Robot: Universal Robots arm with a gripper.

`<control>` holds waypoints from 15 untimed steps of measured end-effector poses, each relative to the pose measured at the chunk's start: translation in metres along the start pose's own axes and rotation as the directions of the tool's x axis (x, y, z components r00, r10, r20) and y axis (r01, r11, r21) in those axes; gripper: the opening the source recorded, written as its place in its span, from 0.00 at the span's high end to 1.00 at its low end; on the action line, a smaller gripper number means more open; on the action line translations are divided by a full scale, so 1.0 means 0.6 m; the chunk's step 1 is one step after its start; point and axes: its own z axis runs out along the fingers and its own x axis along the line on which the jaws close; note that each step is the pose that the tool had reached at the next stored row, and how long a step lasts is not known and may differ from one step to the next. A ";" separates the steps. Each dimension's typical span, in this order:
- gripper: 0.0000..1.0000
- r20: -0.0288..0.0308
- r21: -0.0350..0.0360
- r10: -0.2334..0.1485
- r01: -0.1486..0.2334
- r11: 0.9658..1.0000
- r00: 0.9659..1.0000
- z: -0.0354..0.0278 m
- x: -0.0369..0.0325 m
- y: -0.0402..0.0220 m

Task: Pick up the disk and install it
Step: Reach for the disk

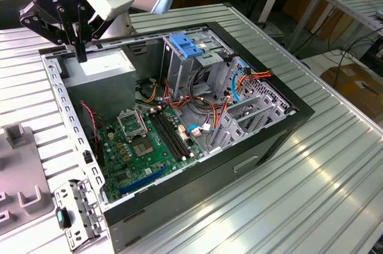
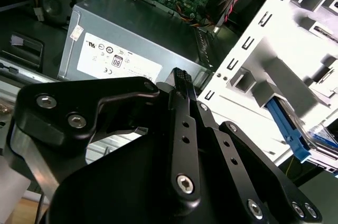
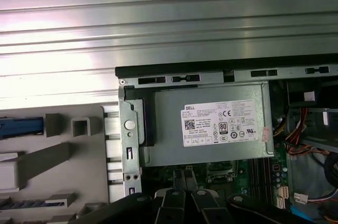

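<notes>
The disk shows by its bright blue rail [image 2: 288,129], lying in a pale grey holder [image 2: 274,60] beside the computer case; in the first wrist view the blue edge [image 3: 21,127] sits at that holder's [image 3: 63,155] far side. My gripper [image 1: 81,55] hangs over the back corner of the open case at the exterior view's left, just above the grey power supply [image 1: 102,65]. Its black fingers [image 2: 182,78] are pressed together and hold nothing. In the first wrist view the gripper [image 3: 185,176] points at the power supply's label [image 3: 222,123]. The disk is apart from the gripper.
The open black case [image 1: 287,101] holds a green motherboard [image 1: 143,146], coloured cables and a drive cage topped by a light-blue ribbed bracket [image 1: 185,45]. A loose metal bracket [image 1: 75,215] lies at the front left. The grey holder [image 1: 18,170] sits left of the case on the ribbed metal table [image 1: 311,182].
</notes>
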 end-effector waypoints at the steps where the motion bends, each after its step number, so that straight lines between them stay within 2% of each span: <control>1: 0.89 0.000 0.000 0.000 0.000 1.000 1.000 0.000 0.001 0.000; 8: 0.89 0.000 0.000 0.000 0.000 1.000 1.000 0.000 0.004 0.000; 11: 0.89 0.000 0.000 0.000 0.000 1.000 1.000 0.000 0.012 0.003; 15: 0.89 0.000 0.000 0.000 0.000 1.000 1.000 0.000 0.033 0.010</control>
